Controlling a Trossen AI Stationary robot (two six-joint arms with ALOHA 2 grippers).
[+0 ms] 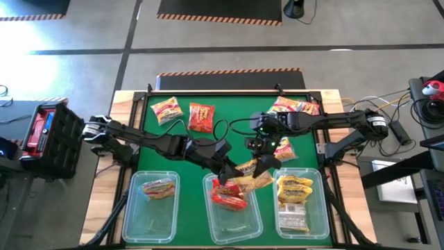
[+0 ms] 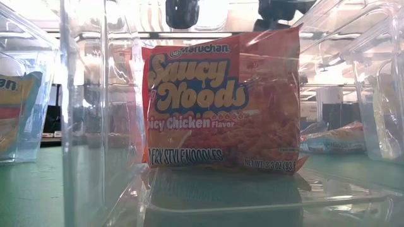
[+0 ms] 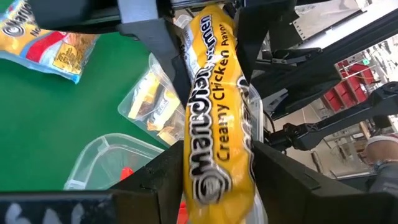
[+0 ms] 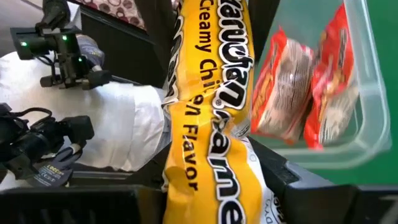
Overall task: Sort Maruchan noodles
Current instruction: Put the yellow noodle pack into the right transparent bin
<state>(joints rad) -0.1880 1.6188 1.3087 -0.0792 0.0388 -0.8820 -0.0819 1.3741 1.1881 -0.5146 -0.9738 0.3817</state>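
Note:
A yellow Creamy Chicken packet [image 1: 254, 182] hangs in the air over the middle clear bin [image 1: 220, 229], between both grippers. My left gripper [image 1: 234, 171] reaches in from the left and is part open around it. My right gripper [image 1: 266, 165] reaches in from the right and is shut on it. Red packets [image 1: 227, 196] lie in the middle bin; one [image 2: 221, 107] stands on its edge there. An orange-pink packet [image 1: 158, 187] lies in the left bin and yellow packets [image 1: 294, 189] lie in the right bin. My left gripper has one end of the yellow packet [image 3: 214, 171] between its two fingers [image 3: 155, 183], which point along the packet's length. The packet is lifted clear of table and bin. The other gripper's fingers hold its far end. My right gripper pinches the opposite end of the yellow packet [image 4: 205, 180] between its two fingers [image 4: 292, 180], pointing along the packet. The packet is clear of the bin below, stretched between the two grippers.
Loose packets lie on the green mat: an orange-pink one [image 1: 166, 109], a red one [image 1: 202, 117], several at the far right [image 1: 295, 105], and one [image 1: 284, 150] under the right arm. Three clear bins line the near edge. Cables cross the middle of the mat [image 1: 229, 127].

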